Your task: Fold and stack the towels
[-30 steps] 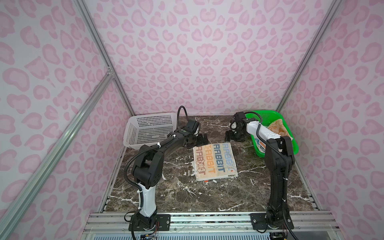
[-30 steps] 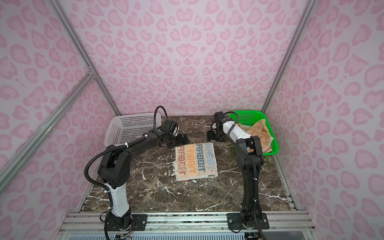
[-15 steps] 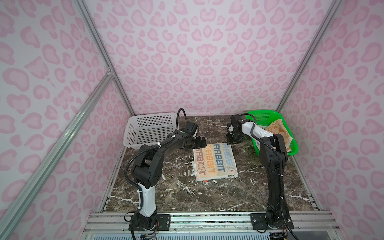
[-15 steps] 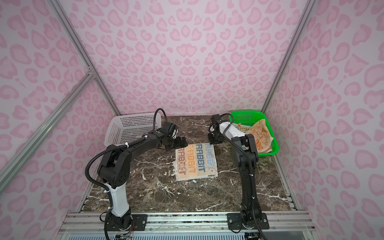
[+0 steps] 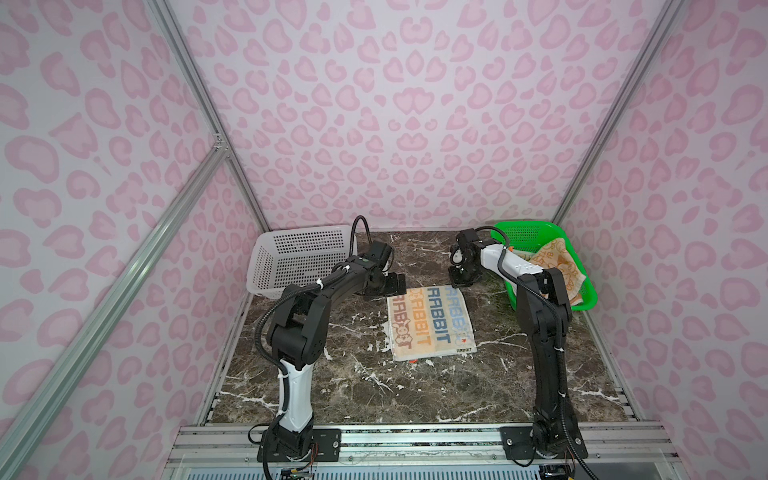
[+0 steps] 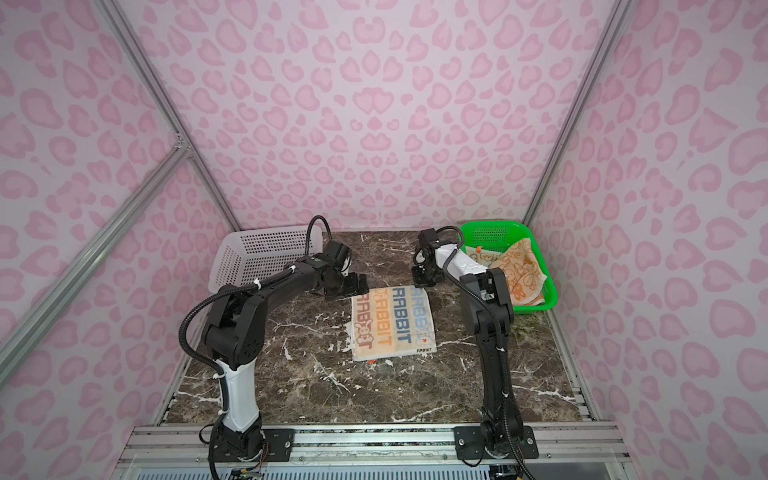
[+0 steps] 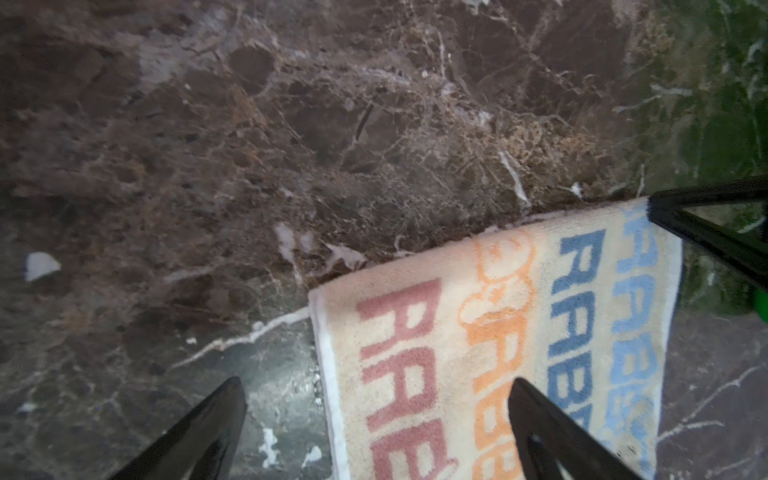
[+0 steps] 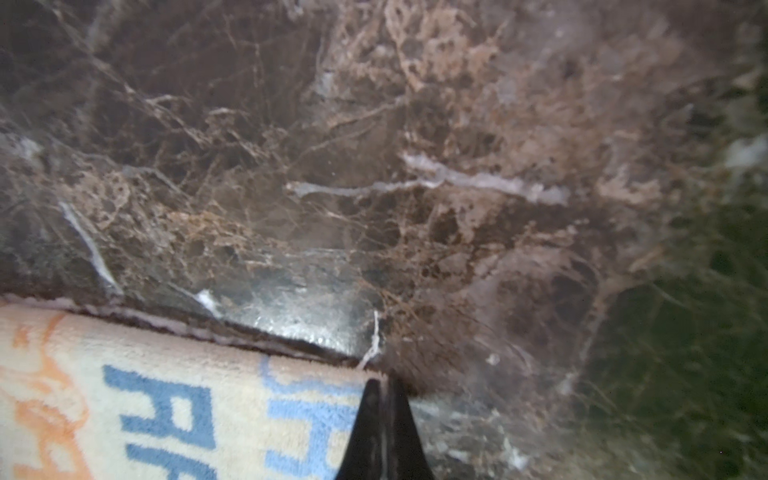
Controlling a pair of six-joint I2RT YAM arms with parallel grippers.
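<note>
Where it lies spread flat at mid-counter, the cream terry towel (image 5: 430,322) lettered RABBIT in red, orange and blue shows no fold yet. Its rows of letters run from far edge to near edge, which looks to be its slightly longer axis. Far right corner: taken by the right gripper (image 8: 382,399), black fingers pressed together on the hem, a pinch as far as the right wrist view shows. Far left corner: the left gripper (image 5: 392,286) sits low over it with fingers (image 7: 552,432) wide apart, one above the cloth and one above bare stone, the corner between them, nothing clamped. Both grippers thus stand at the far edge, each nearest its own corner, and the whole cloth extends from the fingers toward the arm bases. Judged next step: the left closes and the far edge is carried over to the near edge. Support: dark brown veined marble counter (image 5: 374,395). Right rear: green perforated plastic basket (image 5: 582,305) holding a crumpled orange rabbit-print towel (image 5: 561,266), yet to be folded. Left rear: white perforated plastic basket (image 5: 299,257), beside the left arm.
</note>
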